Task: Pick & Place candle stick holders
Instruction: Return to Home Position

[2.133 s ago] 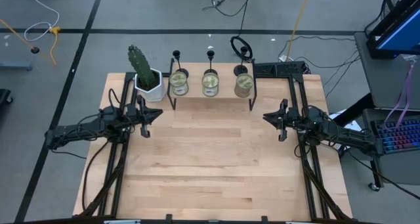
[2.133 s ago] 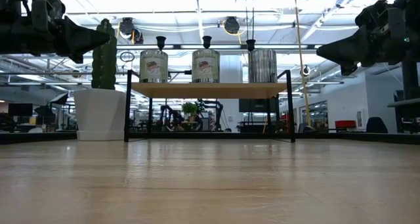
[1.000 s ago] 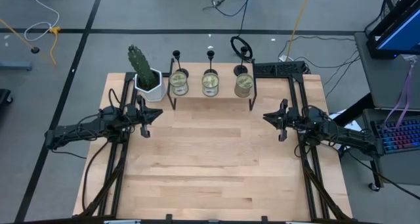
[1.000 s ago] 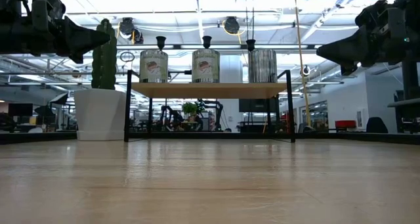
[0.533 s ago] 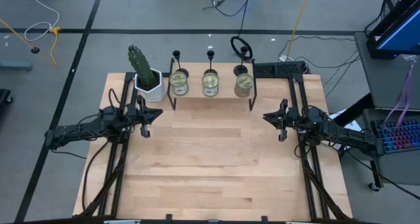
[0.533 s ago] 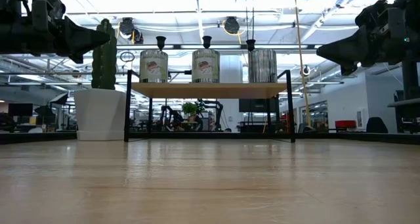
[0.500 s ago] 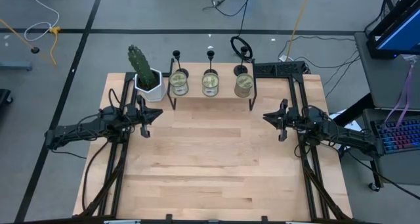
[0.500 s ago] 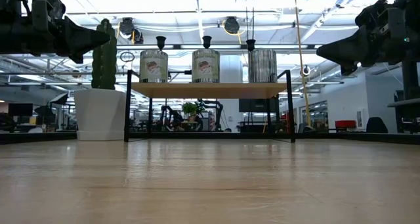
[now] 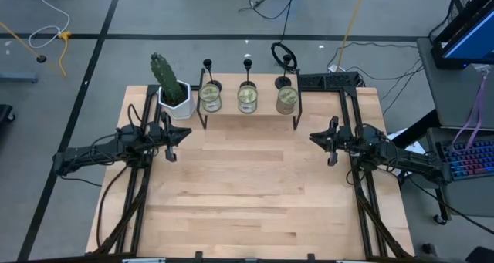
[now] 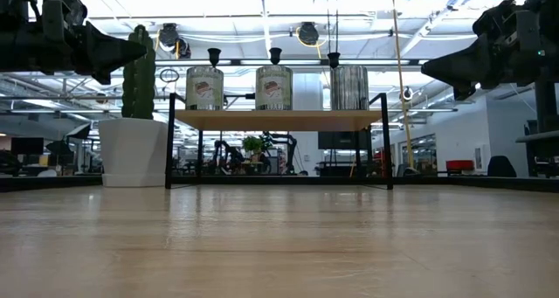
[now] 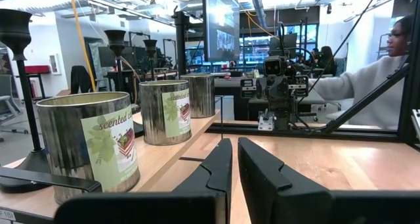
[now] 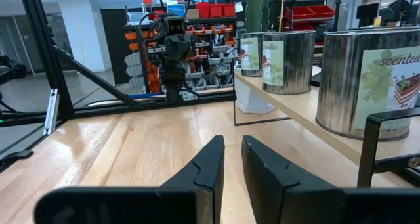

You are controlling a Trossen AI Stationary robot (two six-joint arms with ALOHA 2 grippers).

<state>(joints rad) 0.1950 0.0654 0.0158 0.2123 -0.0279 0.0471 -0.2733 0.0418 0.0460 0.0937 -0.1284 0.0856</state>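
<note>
Three black candle stick holders (image 9: 207, 65) (image 9: 248, 62) (image 9: 289, 60) stand upright on their round bases on a small wooden shelf (image 9: 248, 118) at the table's far middle, each behind a tin can. In the low view their cup tops (image 10: 214, 56) (image 10: 275, 54) (image 10: 334, 59) rise above the cans. The nearest holder (image 11: 16, 33) shows in the left wrist view. My left gripper (image 9: 185, 133) hovers shut at the table's left, pointing right, empty. My right gripper (image 9: 312, 137) hovers shut at the table's right, pointing left, empty.
Three labelled tin cans (image 9: 210, 98) (image 9: 247, 99) (image 9: 285, 99) stand on the shelf in front of the holders. A cactus in a white pot (image 9: 173, 92) stands left of the shelf. Bare wooden tabletop (image 9: 247, 186) lies between and in front of the arms. A person (image 11: 394, 46) sits beyond the table.
</note>
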